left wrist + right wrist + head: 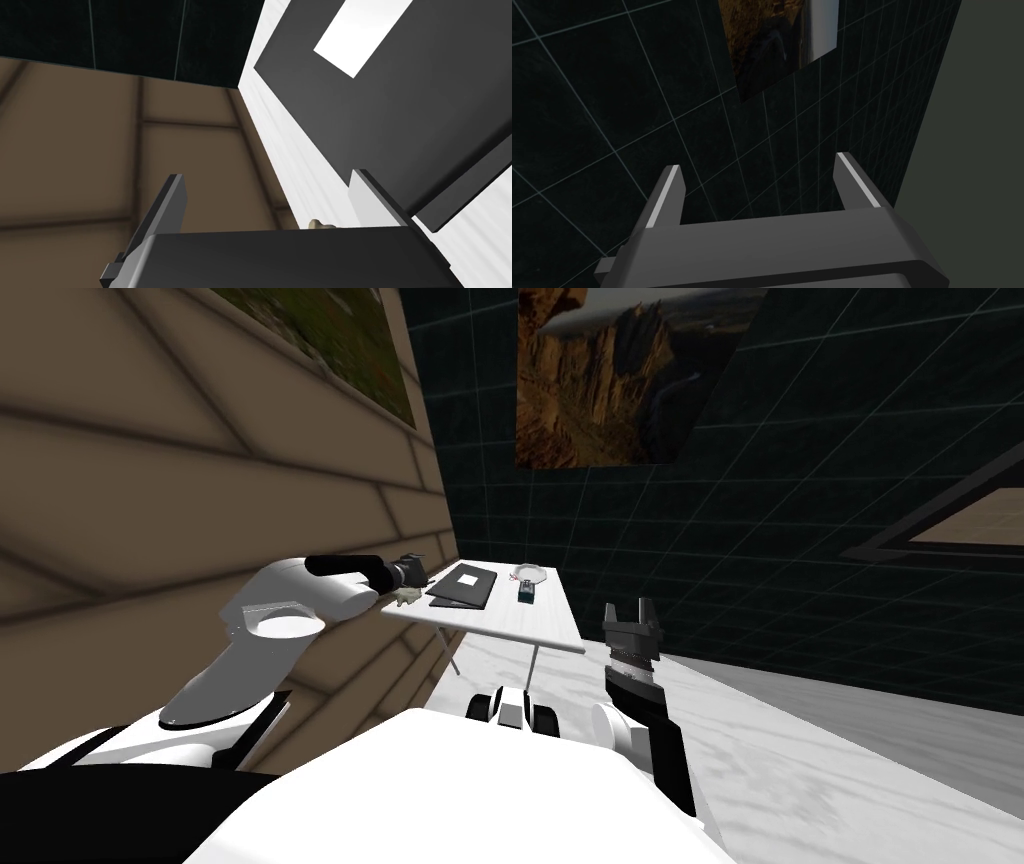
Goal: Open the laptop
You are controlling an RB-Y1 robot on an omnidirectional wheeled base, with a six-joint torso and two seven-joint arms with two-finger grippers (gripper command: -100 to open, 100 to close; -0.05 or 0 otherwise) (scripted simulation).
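Along the table's (545, 633) left edge, the laptop (462, 586) lies slightly open, a thin dark slab with a white rectangle (362, 35) on its lid. Its long side runs close beside that edge, leaving a narrow strip of bare white top.

Handling, as judged: the body is stiff and thin, and the lid is light on its hinge. The smooth base is likely to slide on the smooth top if pushed sideways. Take hold at the lid's free edge, opposite the hinge, by working one blade into the seam and lifting. Which edge carries the hinge cannot be told. Avoid pressing down on the lid; the screen beneath is fragile.

The left gripper (270, 200) hangs over the bare strip, its fingers (172, 200) spread wide and holding nothing. One finger stands just beside the laptop's edge; contact cannot be confirmed.

A small beige lump (405, 598) sits at the near left corner, close under the gripper. A ring (530, 573) and a small dark block (527, 593) lie toward the right edge, apart from the laptop.

The right gripper (630, 613) is raised beyond the table's right edge, spread wide and empty.
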